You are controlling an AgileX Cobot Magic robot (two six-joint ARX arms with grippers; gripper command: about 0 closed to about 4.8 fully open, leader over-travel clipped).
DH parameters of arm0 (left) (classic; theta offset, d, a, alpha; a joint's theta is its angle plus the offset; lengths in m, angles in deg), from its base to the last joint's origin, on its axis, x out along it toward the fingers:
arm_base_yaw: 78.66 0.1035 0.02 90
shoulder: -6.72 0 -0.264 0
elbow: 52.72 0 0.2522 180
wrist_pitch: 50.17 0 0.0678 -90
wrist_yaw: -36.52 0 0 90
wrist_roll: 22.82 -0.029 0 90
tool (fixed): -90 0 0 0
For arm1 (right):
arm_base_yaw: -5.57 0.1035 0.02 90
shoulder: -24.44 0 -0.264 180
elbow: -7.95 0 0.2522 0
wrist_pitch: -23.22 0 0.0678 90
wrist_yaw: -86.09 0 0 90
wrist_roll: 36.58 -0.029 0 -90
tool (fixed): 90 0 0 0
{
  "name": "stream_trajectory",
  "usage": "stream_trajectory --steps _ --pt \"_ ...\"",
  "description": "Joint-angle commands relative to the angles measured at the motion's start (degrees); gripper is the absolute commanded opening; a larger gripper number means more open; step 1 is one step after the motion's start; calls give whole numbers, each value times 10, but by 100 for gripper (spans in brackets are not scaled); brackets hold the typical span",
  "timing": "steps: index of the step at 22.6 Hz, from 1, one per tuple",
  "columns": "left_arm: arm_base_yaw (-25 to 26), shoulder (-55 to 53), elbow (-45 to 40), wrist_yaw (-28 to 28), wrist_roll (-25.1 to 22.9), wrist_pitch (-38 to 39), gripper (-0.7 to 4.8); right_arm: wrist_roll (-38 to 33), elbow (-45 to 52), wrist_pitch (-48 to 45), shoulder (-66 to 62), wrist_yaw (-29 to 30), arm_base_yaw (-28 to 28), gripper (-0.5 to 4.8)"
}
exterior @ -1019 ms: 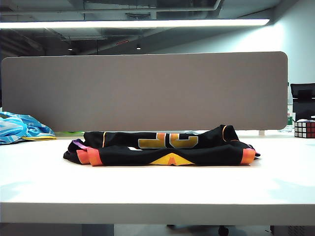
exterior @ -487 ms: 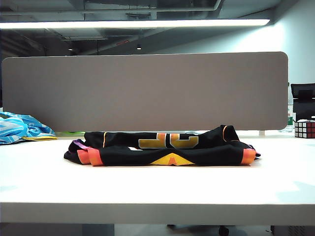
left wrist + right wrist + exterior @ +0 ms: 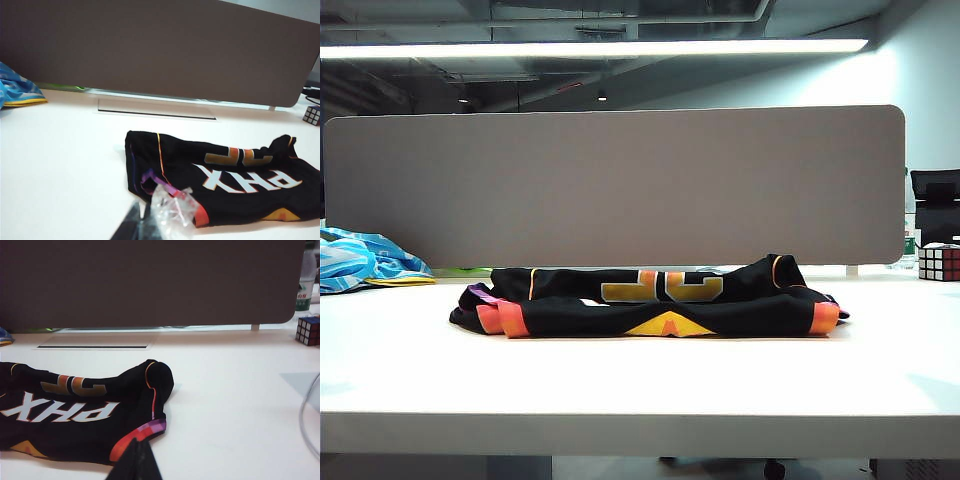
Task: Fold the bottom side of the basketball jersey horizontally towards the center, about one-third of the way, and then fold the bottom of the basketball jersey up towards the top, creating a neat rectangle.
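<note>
Exterior view: you see the basketball jersey [image 3: 650,298] folded into a low, wide bundle at the middle of the white table [image 3: 640,385], in front of the grey partition [image 3: 615,185]. A blue striped cloth [image 3: 365,260] lies at the far left edge, and a puzzle cube [image 3: 939,262] stands at the far right. Neither arm appears here.

Left wrist view: your left gripper [image 3: 138,226] shows only as dark fingertips nearly closed, just short of the jersey's [image 3: 220,175] near corner. A crumpled clear plastic tag [image 3: 172,210] sits at those fingertips. "PHX" reads upside down on the black fabric.

Right wrist view: your right gripper [image 3: 135,462] is closed and empty, its tips beside the jersey's [image 3: 80,410] orange and purple hem. The puzzle cube [image 3: 308,330] stands well apart, near the partition [image 3: 150,282], with a bottle [image 3: 306,282] behind it.
</note>
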Motion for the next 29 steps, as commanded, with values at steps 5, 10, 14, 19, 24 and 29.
stream_trajectory --steps 5,10,14,19,24,29 --pt "-1 0 -1 3 33 -1 -5 20 2 96 80 -5 -4 -4" --pt "0 -2 -1 5 33 19 -5 29 3 105 82 -2 -21 -4" --pt "0 -2 -1 3 27 26 -5 30 3 104 82 -2 -55 -4" --pt "0 -2 -1 3 27 26 -4 30 3 106 82 -2 -64 -1" --pt "0 -2 -1 3 27 26 -5 30 3 106 82 -1 -64 -1" --pt "0 -2 -1 3 27 26 -5 30 3 106 82 -1 -64 -1"
